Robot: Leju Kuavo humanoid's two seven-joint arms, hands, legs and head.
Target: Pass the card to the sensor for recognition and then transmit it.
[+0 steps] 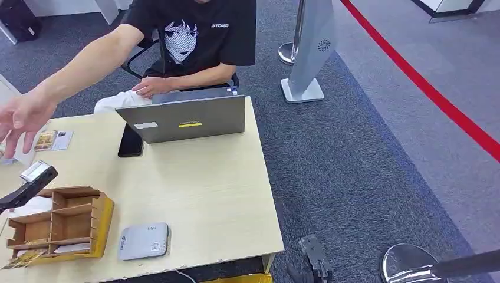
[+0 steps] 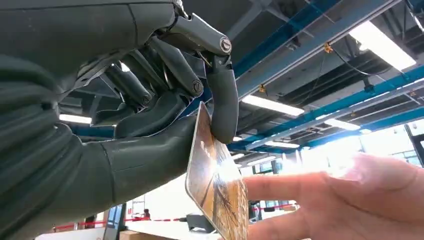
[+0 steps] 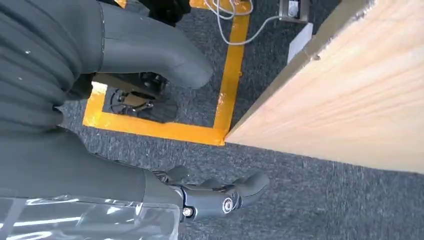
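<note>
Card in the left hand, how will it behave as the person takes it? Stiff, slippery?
Card looks flat and unbent in the left hand, so likely stiff. Its glossy face suggests slippery. Thin, so probably light; the person's hand should pull it free easily.

A large hall set up as a demonstration or reception area: a pale wooden desk (image 1: pixel 200 194) stands on grey carpet (image 1: pixel 365 153) crossed by a red barrier belt (image 1: pixel 424 88), a grey open laptop (image 1: pixel 186 121) at its far edge, and blue steel ceiling beams (image 2: pixel 320 37) with long strip lights (image 2: pixel 272 106) overhead.
</note>
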